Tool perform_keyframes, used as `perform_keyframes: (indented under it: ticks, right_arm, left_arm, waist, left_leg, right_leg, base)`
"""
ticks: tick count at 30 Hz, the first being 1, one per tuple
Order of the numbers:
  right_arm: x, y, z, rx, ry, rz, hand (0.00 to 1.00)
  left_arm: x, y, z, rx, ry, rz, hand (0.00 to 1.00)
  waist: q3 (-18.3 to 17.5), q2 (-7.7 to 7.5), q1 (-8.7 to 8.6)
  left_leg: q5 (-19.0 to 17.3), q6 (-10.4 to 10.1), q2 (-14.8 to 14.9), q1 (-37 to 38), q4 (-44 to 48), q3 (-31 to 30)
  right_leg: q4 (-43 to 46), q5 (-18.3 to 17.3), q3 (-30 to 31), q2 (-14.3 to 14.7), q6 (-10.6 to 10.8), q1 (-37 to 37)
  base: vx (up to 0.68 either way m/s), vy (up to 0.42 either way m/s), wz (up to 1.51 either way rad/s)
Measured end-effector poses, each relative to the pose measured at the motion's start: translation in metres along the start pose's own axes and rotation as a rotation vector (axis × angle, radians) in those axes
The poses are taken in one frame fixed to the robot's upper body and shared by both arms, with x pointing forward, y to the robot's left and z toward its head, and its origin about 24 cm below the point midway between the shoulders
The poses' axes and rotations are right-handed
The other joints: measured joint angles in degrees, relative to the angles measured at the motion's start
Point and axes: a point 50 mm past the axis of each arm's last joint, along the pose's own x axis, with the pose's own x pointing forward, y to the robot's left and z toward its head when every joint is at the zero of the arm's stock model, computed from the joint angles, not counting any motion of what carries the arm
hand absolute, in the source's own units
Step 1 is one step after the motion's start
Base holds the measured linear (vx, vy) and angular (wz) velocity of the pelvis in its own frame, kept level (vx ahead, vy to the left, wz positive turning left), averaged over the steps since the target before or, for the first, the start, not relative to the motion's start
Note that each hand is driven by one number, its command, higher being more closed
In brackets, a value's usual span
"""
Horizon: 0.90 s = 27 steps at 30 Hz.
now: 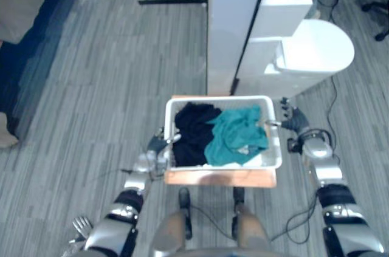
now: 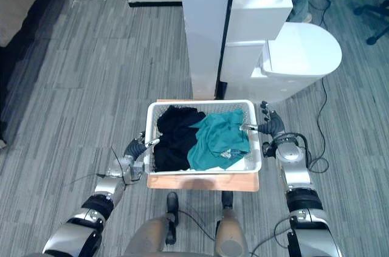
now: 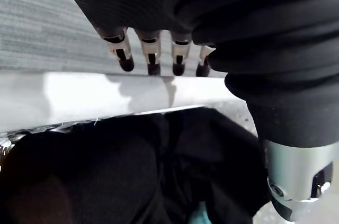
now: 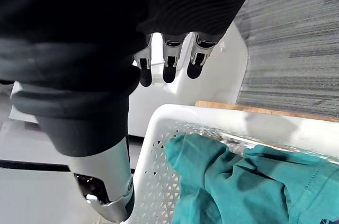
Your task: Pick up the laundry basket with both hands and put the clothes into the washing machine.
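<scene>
Grey striped floor [image 1: 109, 87] all around, and up ahead a tall white cabinet [image 2: 206, 26] with a rounded white appliance [image 2: 301, 50] just beside it. Front and centre, right before the robot, sits the small wooden desk [image 2: 200, 181], and on it the white laundry basket [image 2: 200, 103], upright and loaded. Inside, a black garment [image 2: 173, 135] fills the left half and a teal garment [image 2: 219, 138] is crumpled in the right half, the two touching in the middle.

Now the hands. The left hand [image 2: 135, 149] is at the basket's left rim. Its wrist view shows the fingers [image 3: 150, 57] straight in a row, dark tips at the outer edge of the white rim, with the thumb [image 3: 296, 176] apart from them over the black garment. The rim runs between the fingers and the thumb, with nothing clamped.

Over on the other side, the right hand [image 2: 273, 124] is at the basket's right rim near the far corner. Its fingers [image 4: 169, 62] are straight too and clear of the plastic, while its thumb [image 4: 103, 176] reaches toward the perforated wall. Whether that thumb touches the wall cannot be told.

Basket flat on the desk, both garments inside.
</scene>
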Motion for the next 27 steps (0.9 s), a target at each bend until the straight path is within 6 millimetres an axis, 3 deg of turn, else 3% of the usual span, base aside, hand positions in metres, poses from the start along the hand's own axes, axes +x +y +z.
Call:
perform_keyframes:
  ticks: [8,15,27]
  right_arm:
    - [0.021,0.008,0.020,0.044,-0.012,-0.038,0.00]
    - [0.025,0.029,0.019,0.094,0.013,-0.009,0.00]
    - [0.041,0.036,0.009,0.150,0.132,-0.021,0.00]
  left_arm:
    - [0.017,0.014,0.051,0.061,-0.096,0.093,0.00]
    - [0.021,0.010,0.066,0.120,-0.131,0.096,0.00]
    - [0.026,0.010,0.095,0.168,-0.198,0.131,0.00]
  waist:
    - [4.27,-1.18,-0.94]
    - [5.05,-1.57,-0.97]
    - [6.10,-1.95,-0.94]
  left_leg:
    - [3.68,-0.45,0.19,-0.64,-4.80,1.83]
    - [4.08,-0.27,0.19,-1.26,-5.44,2.49]
    - [5.55,-0.47,0.19,-3.95,-6.86,0.65]
  right_leg:
    - [0.04,1.77,2.09,0.72,-0.35,-3.99]
    - [-0.71,2.33,2.77,0.89,-0.24,-4.95]
    - [-1.41,2.88,1.85,0.88,0.12,-6.90]
  base:
    - [-0.05,-0.016,-0.12]
    - [0.05,-0.001,-0.05]
    - [0.01,0.001,0.07]
